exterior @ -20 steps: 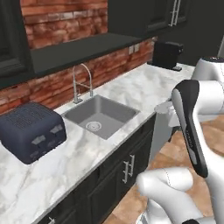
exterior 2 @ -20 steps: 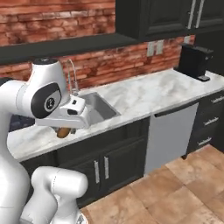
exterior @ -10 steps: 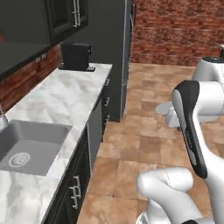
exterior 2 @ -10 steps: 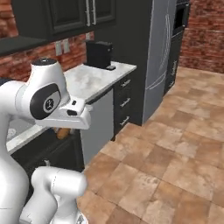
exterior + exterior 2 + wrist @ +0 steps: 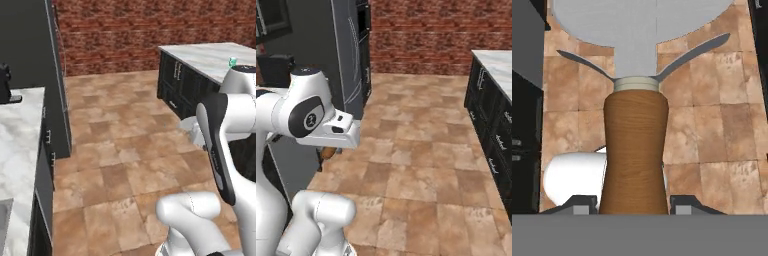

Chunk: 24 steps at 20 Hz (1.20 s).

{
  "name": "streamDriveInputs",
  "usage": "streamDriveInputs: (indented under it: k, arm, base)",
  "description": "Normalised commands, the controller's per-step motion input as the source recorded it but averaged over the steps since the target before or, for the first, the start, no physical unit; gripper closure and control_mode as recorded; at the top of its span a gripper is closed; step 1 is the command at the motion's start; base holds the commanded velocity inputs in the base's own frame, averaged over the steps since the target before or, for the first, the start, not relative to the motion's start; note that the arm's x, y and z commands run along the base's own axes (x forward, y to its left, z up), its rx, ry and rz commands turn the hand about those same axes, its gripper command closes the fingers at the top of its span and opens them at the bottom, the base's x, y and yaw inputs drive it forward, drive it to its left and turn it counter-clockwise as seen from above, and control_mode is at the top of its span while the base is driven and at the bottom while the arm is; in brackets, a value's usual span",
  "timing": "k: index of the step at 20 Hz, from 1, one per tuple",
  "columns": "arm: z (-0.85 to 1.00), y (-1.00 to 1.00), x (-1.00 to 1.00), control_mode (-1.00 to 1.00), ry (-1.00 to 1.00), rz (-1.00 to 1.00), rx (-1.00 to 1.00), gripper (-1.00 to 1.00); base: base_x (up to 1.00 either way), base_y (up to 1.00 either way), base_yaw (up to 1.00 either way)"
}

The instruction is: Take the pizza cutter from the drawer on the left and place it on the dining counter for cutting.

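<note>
Over the brown tile floor [image 5: 712,100], pizza cutter [image 5: 634,150] carried handle-first between the tips of the gripper [image 5: 633,207], apparently clenched on the wooden handle for transport, wheel blade pointing away, marble-topped bench [image 5: 210,55] well apart, awaiting delivery.

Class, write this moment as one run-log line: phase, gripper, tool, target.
phase: carrying | gripper: shut on pizza cutter, wooden handle between fingertips, wheel pointing away | dining counter: across the tiled floor, ahead right | placed: not yet

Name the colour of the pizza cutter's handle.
Orange-brown wood grain on the pizza cutter's handle, clearest in the hand view.
</note>
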Motion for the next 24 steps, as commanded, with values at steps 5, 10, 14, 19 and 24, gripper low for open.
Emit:
streamDriveInputs:
  k: [5,10,14,19,24]
  arm:
    - [0.00,0.00,0.00,1.00,0.00,0.00,0.00,1.00]
    - [0.00,0.00,0.00,1.00,0.00,0.00,0.00,1.00]
    - [0.00,0.00,0.00,1.00,0.00,0.00,0.00,1.00]
    - [0.00,0.00,0.00,1.00,0.00,0.00,0.00,1.00]
    - [0.00,0.00,0.00,1.00,0.00,0.00,0.00,1.00]
  base:
    - [0.64,-0.35,-0.61]
    - [0.60,0.00,-0.68]
    - [0.59,0.49,-0.73]
    - [0.81,0.78,-0.64]
    - [1.00,1.00,-0.37]
